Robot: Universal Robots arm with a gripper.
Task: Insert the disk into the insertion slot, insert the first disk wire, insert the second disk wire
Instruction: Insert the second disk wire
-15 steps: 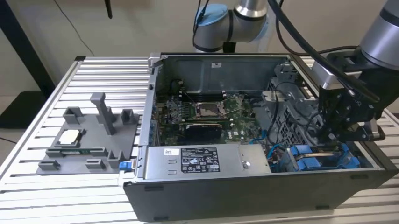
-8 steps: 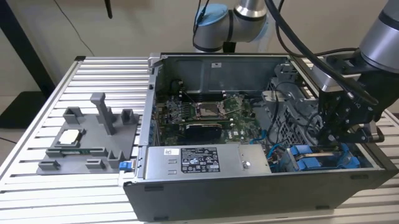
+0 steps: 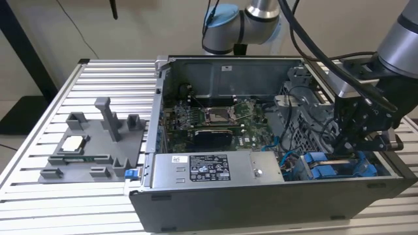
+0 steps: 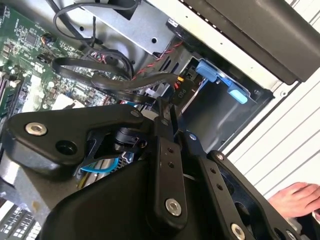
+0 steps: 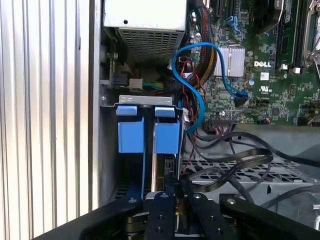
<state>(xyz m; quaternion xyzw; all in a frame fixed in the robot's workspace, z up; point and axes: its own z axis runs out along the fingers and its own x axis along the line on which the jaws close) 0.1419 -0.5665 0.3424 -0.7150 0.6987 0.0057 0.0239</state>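
Gripper [image 3: 353,147] down inside the case [image 3: 261,196], at the blue-framed disk [image 5: 166,135] seated in the slot [image 5: 111,165].

In the first wrist view its fingers [image 5: 176,187] sit close together on the disk's rear edge among black wires [image 5: 235,155]; whether they pinch a wire or connector is hidden. A hand [image 4: 295,197] shows cut off in the second wrist view. The disk's label is out of sight.

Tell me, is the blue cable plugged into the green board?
Yes, in the first wrist view the blue cable loops down and its end sits in a socket on the green board.
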